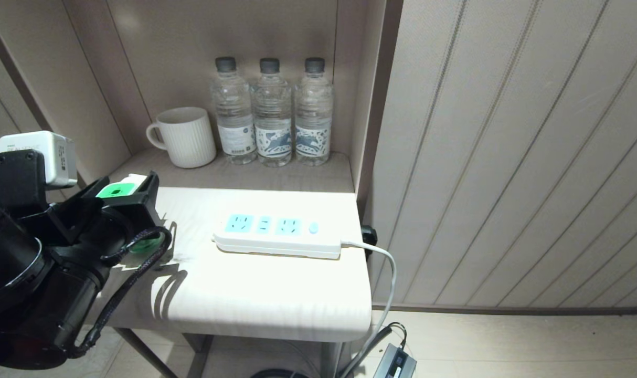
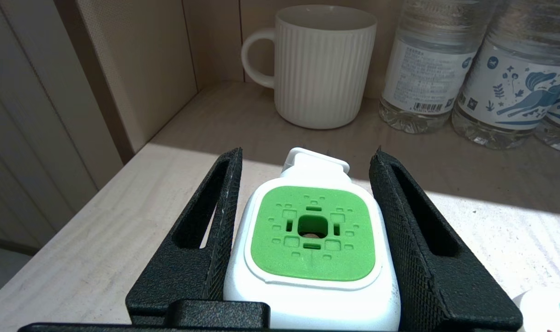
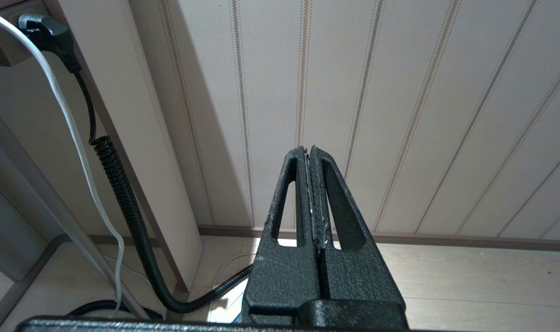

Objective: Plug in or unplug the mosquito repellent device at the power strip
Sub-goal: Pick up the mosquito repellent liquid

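left pincer (image 2: 307, 161) grips mosquito repellent device (image 2: 312, 240) | table (image 1: 276, 294) left edge | power strip (image 1: 276, 235) apart

White-and-green mosquito repellent device (image 2: 311, 244), white power strip (image 1: 279, 236) with light-blue sockets, ribbed white mug (image 1: 186, 136)

left tool (image 2: 307, 221) clamped at table's left edge, right tool (image 3: 310, 157) pressed together

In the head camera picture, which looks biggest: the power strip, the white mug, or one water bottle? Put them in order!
1. Power strip, the longest.
2. Middle water bottle, tall and slim.
3. White mug, shortest.

The bottle and mug stand farther back, so they look a little smaller than they are; bottle against strip is unsure.
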